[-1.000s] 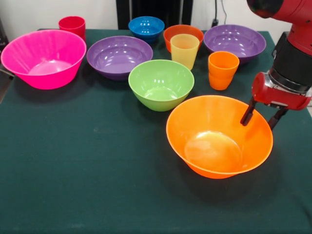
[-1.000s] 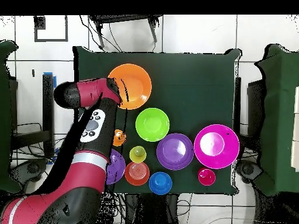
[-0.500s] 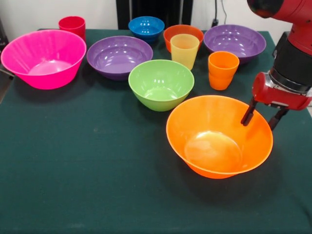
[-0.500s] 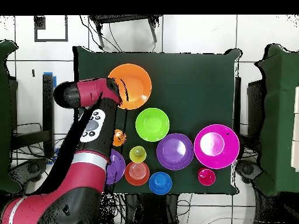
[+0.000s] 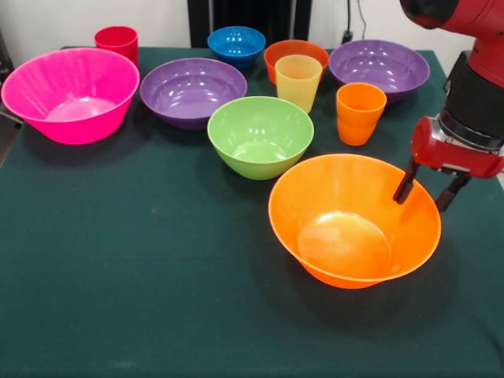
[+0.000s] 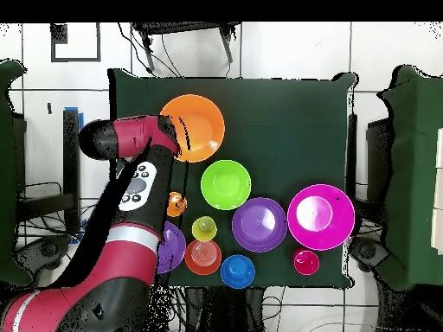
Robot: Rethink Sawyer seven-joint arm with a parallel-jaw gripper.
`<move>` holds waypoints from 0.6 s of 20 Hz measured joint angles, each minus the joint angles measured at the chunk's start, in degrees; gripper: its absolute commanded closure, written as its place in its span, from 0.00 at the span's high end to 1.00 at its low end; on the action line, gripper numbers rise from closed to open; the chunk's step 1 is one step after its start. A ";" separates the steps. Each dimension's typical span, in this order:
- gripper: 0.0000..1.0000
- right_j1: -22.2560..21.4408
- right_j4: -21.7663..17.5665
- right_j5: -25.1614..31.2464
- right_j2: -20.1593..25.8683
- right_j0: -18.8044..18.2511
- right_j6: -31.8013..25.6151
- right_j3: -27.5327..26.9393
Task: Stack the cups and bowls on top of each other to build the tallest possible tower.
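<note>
My gripper is open and straddles the right rim of the big orange bowl, one finger inside and one outside. Behind it stand the green bowl, a purple bowl, a second purple bowl, the big pink bowl, the small blue bowl and the small orange-red bowl. The pale yellow cup, the orange cup and the red cup stand upright and separate. Nothing is stacked.
The dark green table has open cloth at the front and left of the front view. In the overhead view my arm covers part of one purple bowl and lies beside the orange cup.
My gripper has shifted very slightly to the right at the orange bowl's rim. The bowls and cups have not moved.
</note>
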 measured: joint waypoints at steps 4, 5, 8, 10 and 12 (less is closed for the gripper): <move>1.00 -0.03 0.34 0.01 0.04 0.00 0.00 0.00; 1.00 -0.03 0.38 0.01 0.05 0.00 0.00 0.00; 1.00 -0.03 0.38 0.00 0.10 -0.01 0.00 0.00; 1.00 -0.03 0.39 0.00 0.12 -0.02 0.00 0.00; 0.00 -0.04 0.38 0.00 0.12 -0.02 0.00 0.00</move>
